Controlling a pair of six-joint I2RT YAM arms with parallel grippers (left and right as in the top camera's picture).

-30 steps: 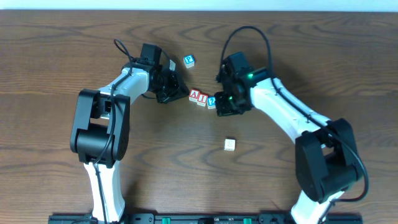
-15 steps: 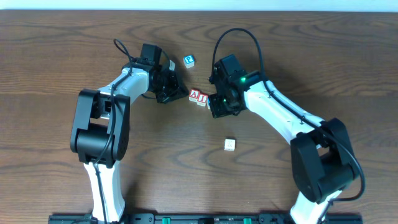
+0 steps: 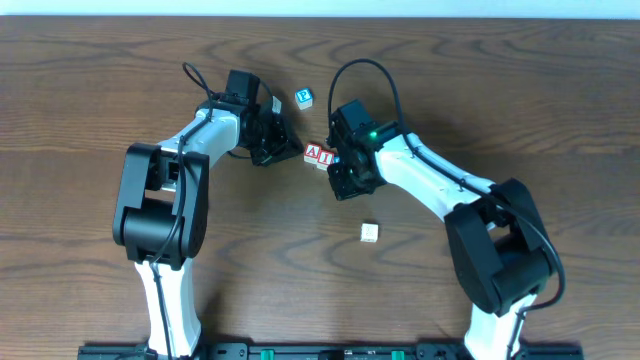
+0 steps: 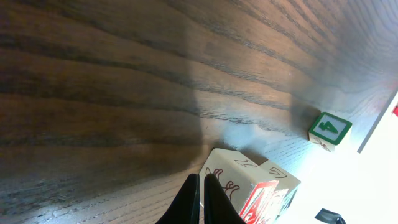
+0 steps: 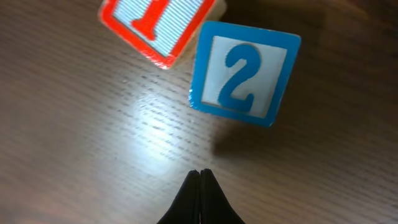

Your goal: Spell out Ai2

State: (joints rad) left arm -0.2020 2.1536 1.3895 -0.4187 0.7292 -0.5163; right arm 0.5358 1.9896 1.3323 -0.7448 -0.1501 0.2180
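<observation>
The red I block (image 5: 158, 28) serves as the marker. The blue 2 block (image 5: 244, 73) lies just beside it, on the side away from the A and turned a little askew. Their corners look to meet, though the right wrist view is too close to be sure. The right gripper (image 5: 200, 174) hangs over the bare table (image 3: 80, 100) just short of the 2, fingers pressed together and clasping nothing.

On the I's other side the red A block (image 3: 312, 153) sits against it. Past the A, the left gripper (image 4: 200, 182) has its tips right at that block's side, also pinched closed and empty.

A blue-edged block (image 3: 304, 97) lies apart from the I toward the far edge (its letter is a P). A plain pale block (image 3: 370, 232) lies well apart toward the near edge.
</observation>
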